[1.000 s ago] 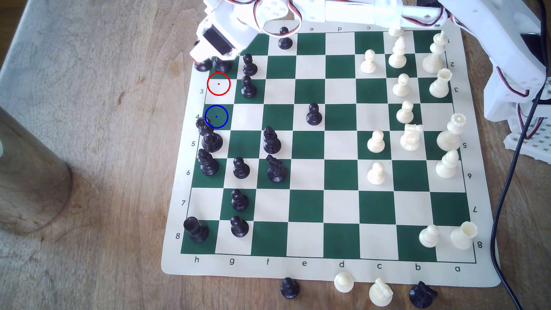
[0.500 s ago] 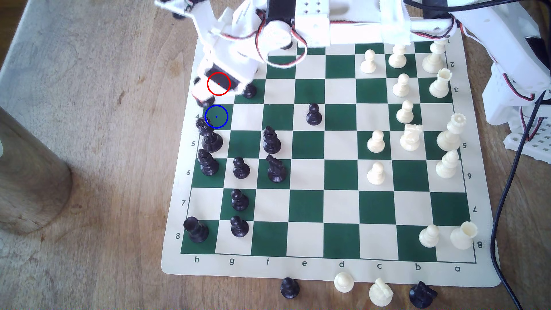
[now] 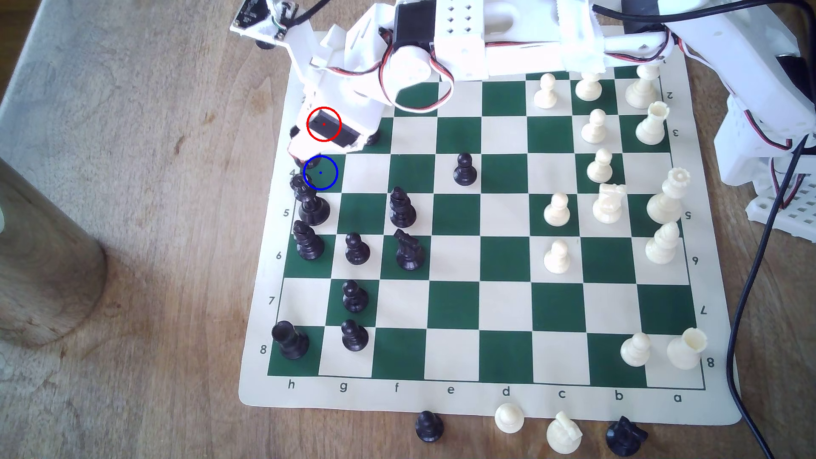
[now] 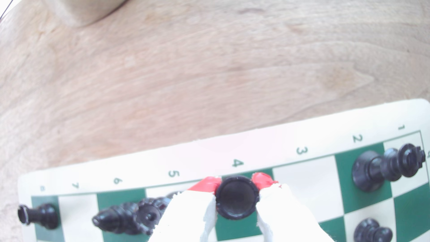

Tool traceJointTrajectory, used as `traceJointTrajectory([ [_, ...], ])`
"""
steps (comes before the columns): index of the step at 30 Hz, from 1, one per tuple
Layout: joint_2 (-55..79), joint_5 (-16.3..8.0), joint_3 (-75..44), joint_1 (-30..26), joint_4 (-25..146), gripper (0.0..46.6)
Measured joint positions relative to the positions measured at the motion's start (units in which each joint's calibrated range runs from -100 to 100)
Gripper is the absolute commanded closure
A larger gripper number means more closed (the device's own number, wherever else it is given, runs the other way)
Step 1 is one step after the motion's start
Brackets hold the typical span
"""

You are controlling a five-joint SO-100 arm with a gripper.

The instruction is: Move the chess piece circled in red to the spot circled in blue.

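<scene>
My gripper (image 4: 237,183) is shut on the chess piece (image 4: 236,200), a glossy black rook with a flat round top, held between two red-tipped white fingers (image 4: 209,184). In the wrist view the rook hangs over the dark green square beside the rank label 4. From the exterior view, my gripper (image 3: 304,158) sits at the far edge of the spot (image 3: 330,177), a green square with a blue ring. A bit of the rook (image 3: 311,164) shows under the fingers. The red ring lies over my gripper's body, so the square under it is hidden.
A tall black piece (image 3: 311,205) stands just nearer than the spot, its head touching the blue ring. A black pawn (image 3: 373,138) is partly hidden behind the wrist. Another tall black piece (image 4: 386,168) stands on rank 2. A wooden cylinder (image 3: 39,265) is on the exterior view's left.
My gripper has carried the rook along the h file toward the near side, from around rank 2 to the far edge of the blue-ringed square. The arm now covers the red-ringed square.
</scene>
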Motion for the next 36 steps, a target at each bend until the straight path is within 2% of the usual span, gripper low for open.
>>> traceJointTrajectory([
  [15, 4.2, 0.3, 0.0, 1.5, -1.1, 46.3],
  [25, 4.4, 0.3, 0.0, 0.4, -1.5, 45.8],
  [26, 4.4, 0.3, 0.0, 0.3, -1.5, 41.4],
  [28, 4.4, 0.3, 0.0, 0.3, -1.5, 38.9],
  [30, 4.4, 0.3, 0.0, 0.3, -1.5, 32.5],
  [31, 4.4, 0.3, 0.0, 0.3, -1.5, 27.9],
  [33, 4.4, -0.3, 0.8, 0.3, -1.5, 26.0],
  [36, 4.4, -0.9, 1.7, 0.4, -1.5, 25.8],
])
